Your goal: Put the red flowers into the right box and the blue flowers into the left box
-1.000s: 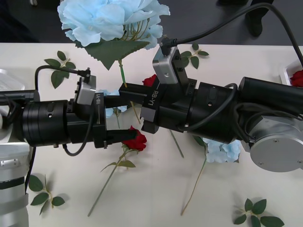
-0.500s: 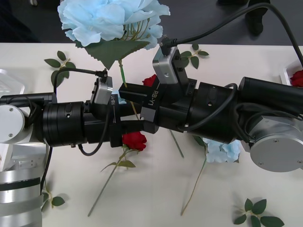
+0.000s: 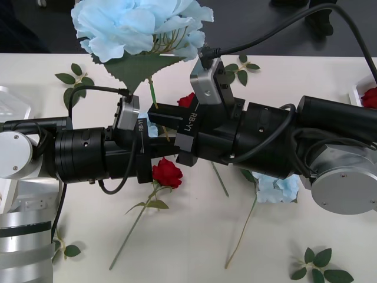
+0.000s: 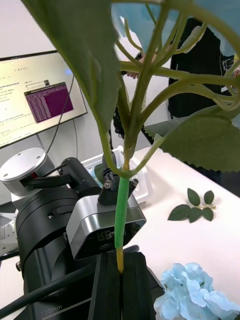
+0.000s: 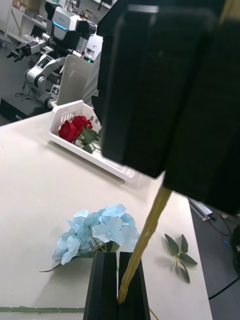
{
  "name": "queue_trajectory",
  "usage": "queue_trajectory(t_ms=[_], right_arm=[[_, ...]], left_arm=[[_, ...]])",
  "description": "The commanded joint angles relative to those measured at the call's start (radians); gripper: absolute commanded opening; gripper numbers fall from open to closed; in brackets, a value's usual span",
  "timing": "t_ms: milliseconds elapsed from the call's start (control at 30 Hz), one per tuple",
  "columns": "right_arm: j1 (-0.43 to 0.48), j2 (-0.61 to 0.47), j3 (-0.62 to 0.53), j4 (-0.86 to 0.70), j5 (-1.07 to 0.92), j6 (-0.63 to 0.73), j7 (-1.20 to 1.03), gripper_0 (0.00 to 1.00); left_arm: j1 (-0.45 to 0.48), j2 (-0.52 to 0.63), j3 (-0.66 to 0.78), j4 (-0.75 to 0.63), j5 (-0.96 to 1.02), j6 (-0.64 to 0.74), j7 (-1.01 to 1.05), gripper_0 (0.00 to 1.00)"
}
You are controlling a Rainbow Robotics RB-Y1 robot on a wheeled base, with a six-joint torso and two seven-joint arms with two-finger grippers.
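White table (image 3: 194, 253) carries scattered flowers and leaf sprigs (image 3: 321, 265). Above its middle the right gripper (image 3: 154, 112) holds a blue flower (image 3: 138, 26) upright, jaws clamped on the green stem: a fluffy pale-blue head over broad serrated dark leaves. The left gripper (image 3: 158, 150) meets it from the left, jaws together on the stem's yellowish lower end. A red flower (image 3: 166, 172) lies just beneath them. More red blooms sit in the right box (image 5: 82, 152) at the right edge.
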Motion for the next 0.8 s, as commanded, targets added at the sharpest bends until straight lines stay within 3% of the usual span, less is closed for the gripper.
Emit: queue_trajectory(t_ms=[33, 67, 133, 167, 233, 267, 800], right_arm=[[-0.026, -0.012, 0.001, -0.015, -0.002, -0.008, 0.031, 0.0], [-0.026, -0.012, 0.001, -0.015, -0.002, -0.008, 0.031, 0.0], [-0.026, -0.012, 0.001, -0.015, -0.002, -0.008, 0.031, 0.45], [-0.026, -0.012, 0.001, -0.015, -0.002, -0.008, 0.031, 0.57], [-0.026, -0.012, 0.001, -0.015, -0.002, -0.008, 0.031, 0.93], [-0.026, -0.012, 0.001, -0.015, -0.002, -0.008, 0.031, 1.0], [-0.026, -0.012, 0.001, -0.015, -0.002, -0.008, 0.031, 1.0]], left_arm=[[-0.033, 0.021, -0.006, -0.017, 0.034, -0.023, -0.032, 0.0], [-0.033, 0.024, -0.006, -0.017, 0.036, -0.024, -0.032, 0.0], [-0.032, 0.031, -0.006, -0.017, 0.042, -0.029, -0.028, 0.0], [-0.032, 0.033, -0.006, -0.018, 0.042, -0.029, -0.028, 0.0], [-0.032, 0.038, -0.004, -0.017, 0.048, -0.031, -0.026, 0.0], [-0.032, 0.041, -0.006, -0.018, 0.049, -0.031, -0.026, 0.0], [0.054, 0.145, 0.037, -0.032, 0.204, -0.107, -0.023, 0.0]])
